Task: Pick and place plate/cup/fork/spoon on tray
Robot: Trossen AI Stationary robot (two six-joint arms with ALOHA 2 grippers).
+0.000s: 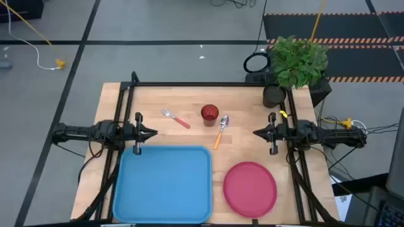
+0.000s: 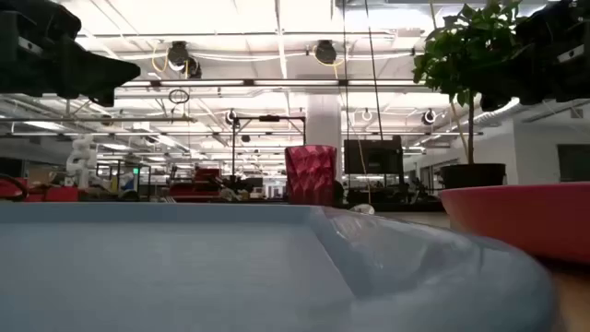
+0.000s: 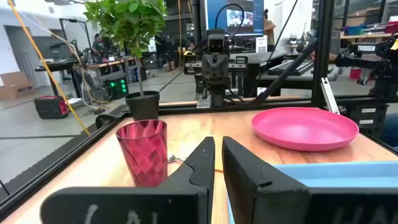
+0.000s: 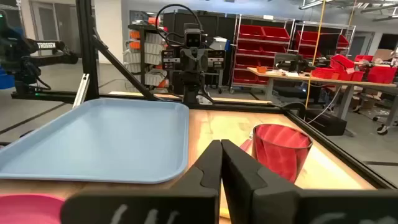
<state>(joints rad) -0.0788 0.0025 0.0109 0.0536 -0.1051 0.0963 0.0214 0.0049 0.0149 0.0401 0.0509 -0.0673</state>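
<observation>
The light blue tray lies at the table's near left, the pink-red plate on the table to its right. The dark red cup stands upright at the table's middle far side. The fork lies left of the cup, the orange-handled spoon right of it. My left gripper hovers above the table at the left, level, fingers shut, empty. My right gripper hovers at the right, level, shut, empty. Both point at the table's middle.
A black pot with a green plant stands at the table's far right corner. A black frame runs along the table's far and side edges. The orange-handled spoon lies between the two grippers.
</observation>
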